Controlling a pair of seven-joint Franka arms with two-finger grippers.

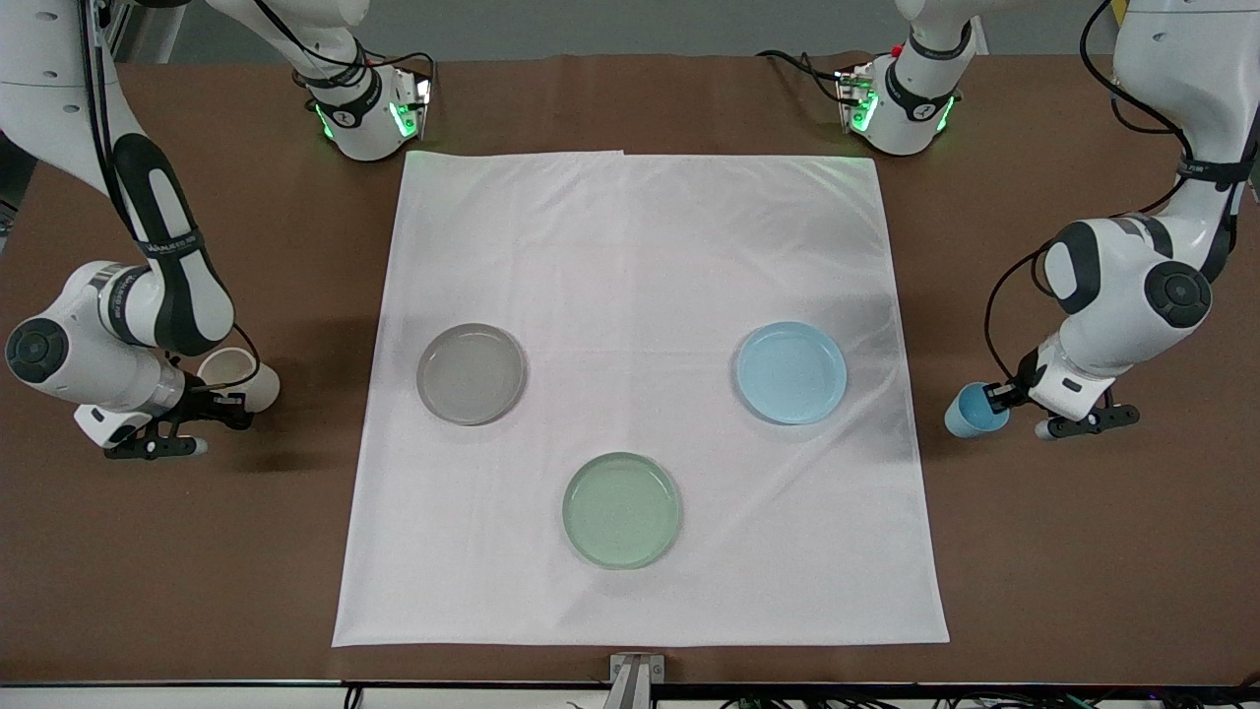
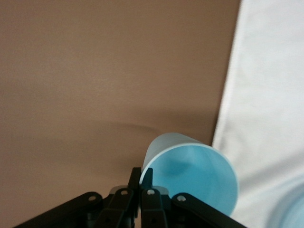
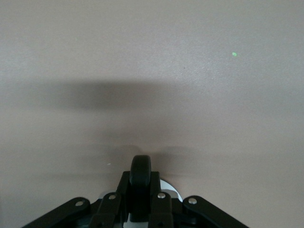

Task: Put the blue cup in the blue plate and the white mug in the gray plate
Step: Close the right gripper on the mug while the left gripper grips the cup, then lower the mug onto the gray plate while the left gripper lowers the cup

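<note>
Left end effector (image 1: pixel 996 398) pinching blue cup (image 1: pixel 975 410) rim, right end effector (image 1: pixel 234 397) clamping white mug (image 1: pixel 239 380) handle; thin grips, liable to swing or slip before reaching plates.

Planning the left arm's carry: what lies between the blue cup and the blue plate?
Nothing stands there. In the front view, only bare brown table and the white cloth's edge separate the blue cup from the blue plate.
</note>
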